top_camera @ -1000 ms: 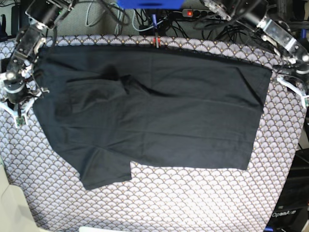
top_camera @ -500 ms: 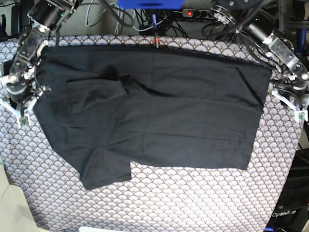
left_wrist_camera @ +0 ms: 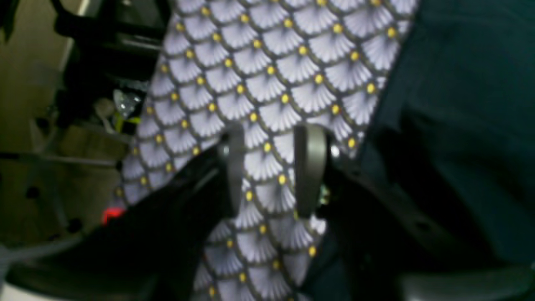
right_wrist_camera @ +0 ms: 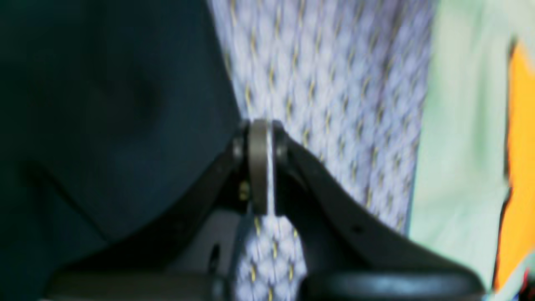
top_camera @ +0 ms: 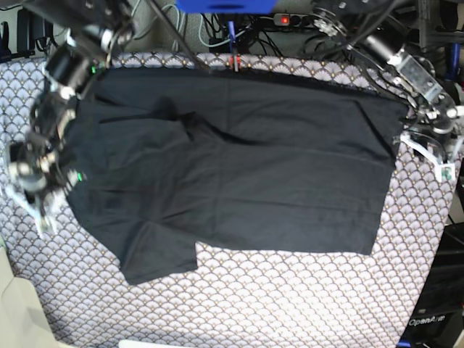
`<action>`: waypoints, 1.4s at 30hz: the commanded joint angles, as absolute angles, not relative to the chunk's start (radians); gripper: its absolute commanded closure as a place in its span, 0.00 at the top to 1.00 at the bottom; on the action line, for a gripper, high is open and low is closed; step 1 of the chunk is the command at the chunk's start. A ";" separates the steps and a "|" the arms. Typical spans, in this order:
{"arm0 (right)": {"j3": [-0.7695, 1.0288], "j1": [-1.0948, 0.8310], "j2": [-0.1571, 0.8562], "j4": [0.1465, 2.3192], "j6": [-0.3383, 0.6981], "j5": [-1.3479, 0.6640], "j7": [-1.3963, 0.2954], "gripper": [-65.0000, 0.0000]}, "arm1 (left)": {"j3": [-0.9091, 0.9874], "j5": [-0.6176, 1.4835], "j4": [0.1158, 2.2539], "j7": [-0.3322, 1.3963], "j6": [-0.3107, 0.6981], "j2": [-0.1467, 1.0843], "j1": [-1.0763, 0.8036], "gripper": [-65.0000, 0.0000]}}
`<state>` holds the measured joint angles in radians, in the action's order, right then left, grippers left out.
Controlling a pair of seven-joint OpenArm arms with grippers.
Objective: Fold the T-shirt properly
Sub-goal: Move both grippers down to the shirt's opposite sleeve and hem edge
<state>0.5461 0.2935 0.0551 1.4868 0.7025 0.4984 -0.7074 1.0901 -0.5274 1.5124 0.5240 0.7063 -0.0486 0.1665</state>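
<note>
Left hand (left_wrist_camera: 269,169) is hanging over bare tablecloth (left_wrist_camera: 271,75) at the T-shirt's (top_camera: 239,167) 3 o'clock edge, its fingers (left_wrist_camera: 309,167) parted with nothing between them, so you are holding no cloth there. Your right hand (right_wrist_camera: 261,167) is clenched tight and empty, just off the sleeve side at 9 o'clock; in its wrist view the dark cloth is lying beside it, not in it.

The T-shirt is lying spread across the table (top_camera: 290,304), hem at 3 o'clock, one sleeve tucked over the body and the other sticking out toward 7 o'clock. That loose sleeve looks like the next thing to fold, though I am only judging.

To do it well, you are wanting the right hand opened before it drops, taking only the top layer at the sleeve's edge, not the tablecloth underneath. Keep the left hand low by the hem to steady it.

Compared with a second ago, your right hand is sitting further toward 6 o'clock, and your left arm is reaching further along the hem edge. The T-shirt is lying unchanged.
</note>
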 commanded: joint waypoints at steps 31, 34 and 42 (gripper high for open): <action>0.427 0.607 0.170 1.030 0.698 0.331 -0.607 0.53 | 0.826 -0.512 1.331 0.496 0.698 0.031 0.401 0.31; 0.427 0.628 0.180 1.007 0.698 0.331 -0.549 0.53 | 0.796 -0.512 1.334 0.499 0.679 0.028 0.401 0.31; 0.513 0.687 0.265 0.702 0.698 0.320 -0.400 0.53 | 0.796 -0.512 1.400 0.504 0.687 0.035 0.394 0.31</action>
